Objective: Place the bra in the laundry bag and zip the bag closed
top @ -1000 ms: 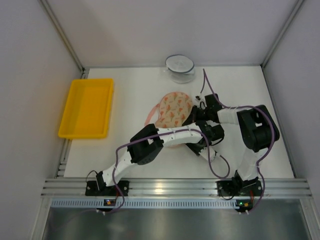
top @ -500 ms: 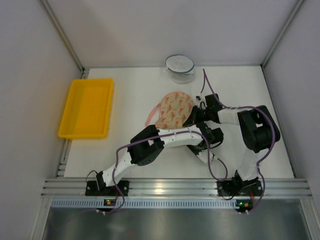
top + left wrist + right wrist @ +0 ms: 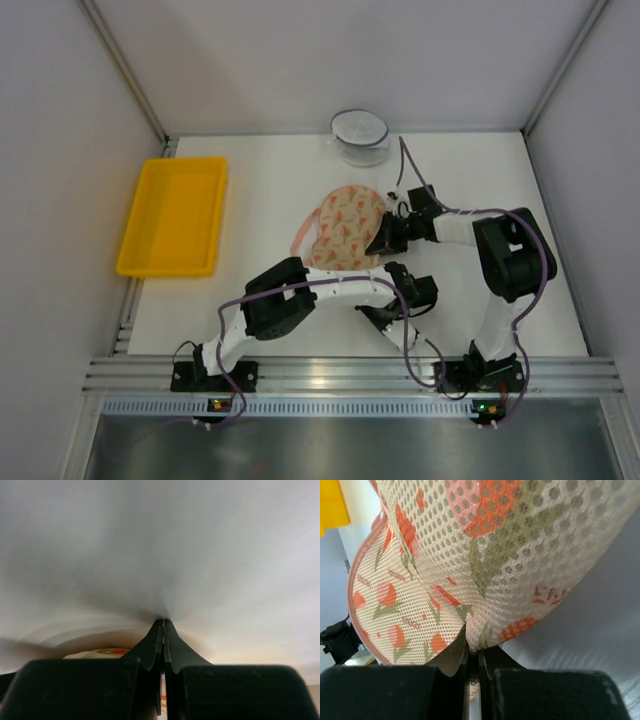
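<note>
The laundry bag, cream mesh with pink-orange print and pink edging, lies mid-table with its halves folded together. My right gripper is shut on its right edge. In the right wrist view the mesh of the bag bunches up from between the jaws of my right gripper. My left gripper sits just in front of the bag, its tips down at the white table. In the left wrist view this left gripper is shut, and I cannot tell whether anything thin is pinched. The bra is hidden.
A yellow plastic tray stands at the left edge of the table. A clear round bowl sits at the back centre. Grey walls enclose the table on three sides. An aluminium rail runs along the near edge.
My left gripper has closed and shifted nearer the front edge, its elbow swinging left. My right gripper has hardly moved, still holding the bag's edge.
</note>
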Motion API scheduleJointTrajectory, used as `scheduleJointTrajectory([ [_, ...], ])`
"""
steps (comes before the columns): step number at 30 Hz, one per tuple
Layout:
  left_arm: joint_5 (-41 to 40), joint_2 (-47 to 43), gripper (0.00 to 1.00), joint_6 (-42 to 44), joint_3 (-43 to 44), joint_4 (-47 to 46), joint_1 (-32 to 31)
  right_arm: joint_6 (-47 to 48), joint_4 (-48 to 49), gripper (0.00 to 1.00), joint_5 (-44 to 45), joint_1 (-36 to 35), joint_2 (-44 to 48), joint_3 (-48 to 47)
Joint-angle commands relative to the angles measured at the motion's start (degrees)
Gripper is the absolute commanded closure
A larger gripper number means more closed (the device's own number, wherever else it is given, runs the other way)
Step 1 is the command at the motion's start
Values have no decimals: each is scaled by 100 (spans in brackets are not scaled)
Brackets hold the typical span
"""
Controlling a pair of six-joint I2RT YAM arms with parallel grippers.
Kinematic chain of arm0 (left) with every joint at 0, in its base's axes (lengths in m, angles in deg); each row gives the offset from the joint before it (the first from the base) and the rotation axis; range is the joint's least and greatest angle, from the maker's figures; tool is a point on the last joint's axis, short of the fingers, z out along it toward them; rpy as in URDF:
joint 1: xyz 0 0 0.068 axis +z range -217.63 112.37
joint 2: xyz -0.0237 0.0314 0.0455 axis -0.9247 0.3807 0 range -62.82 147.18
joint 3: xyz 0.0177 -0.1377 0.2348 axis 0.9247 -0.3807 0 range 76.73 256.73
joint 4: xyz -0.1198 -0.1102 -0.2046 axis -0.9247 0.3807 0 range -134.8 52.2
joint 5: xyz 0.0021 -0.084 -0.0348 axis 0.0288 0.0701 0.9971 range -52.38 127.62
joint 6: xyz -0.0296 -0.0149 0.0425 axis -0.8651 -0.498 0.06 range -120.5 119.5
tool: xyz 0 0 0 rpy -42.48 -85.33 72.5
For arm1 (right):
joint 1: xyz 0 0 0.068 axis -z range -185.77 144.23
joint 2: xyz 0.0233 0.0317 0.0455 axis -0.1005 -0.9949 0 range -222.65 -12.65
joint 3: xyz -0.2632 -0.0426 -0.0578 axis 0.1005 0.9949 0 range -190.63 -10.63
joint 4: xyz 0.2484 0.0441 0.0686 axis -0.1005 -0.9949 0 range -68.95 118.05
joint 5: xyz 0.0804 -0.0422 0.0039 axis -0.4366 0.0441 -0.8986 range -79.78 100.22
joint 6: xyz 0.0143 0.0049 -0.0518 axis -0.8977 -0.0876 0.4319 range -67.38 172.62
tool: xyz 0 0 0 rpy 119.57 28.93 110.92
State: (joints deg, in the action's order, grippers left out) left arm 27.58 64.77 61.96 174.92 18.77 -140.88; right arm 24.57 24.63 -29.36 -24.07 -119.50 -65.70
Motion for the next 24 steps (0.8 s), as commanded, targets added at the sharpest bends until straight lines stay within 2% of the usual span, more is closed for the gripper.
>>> scheduleJointTrajectory([
  [1, 644, -463, 100, -312, -344, 376, -119, 388, 79, 100, 73, 29, -47, -469],
  [2, 644, -463, 100, -365, -292, 297, -102, 432, 9, 100, 20, 37, -55, -513],
  [3, 635, -428, 100, -435, -240, 244, -84, 441, -70, 95, -50, 29, -38, -557],
  [6, 609, -288, 100, -532, 146, 85, -5, 494, -421, 64, -270, 46, 58, -698],
  [7, 600, -226, 100, -576, 269, 77, 39, 503, -501, 48, -340, 64, 198, -672],
  [10, 556, -24, 100, -594, 692, 85, 109, 608, -913, 29, -411, 195, 488, -558],
  [11, 539, 20, 100, -586, 779, 77, 127, 669, -1037, 26, -446, 300, 542, -532],
  [14, 521, 134, 100, -594, 1009, 33, 153, 766, -1406, 23, -683, 476, 683, -321],
  [18, 495, 179, 100, -577, 1079, -90, 189, 820, -1548, 27, -1192, 539, 674, 22],
  [24, 442, 266, 100, -568, 1132, -231, 215, 529, -1196, 43, -1729, 460, 464, 400],
])
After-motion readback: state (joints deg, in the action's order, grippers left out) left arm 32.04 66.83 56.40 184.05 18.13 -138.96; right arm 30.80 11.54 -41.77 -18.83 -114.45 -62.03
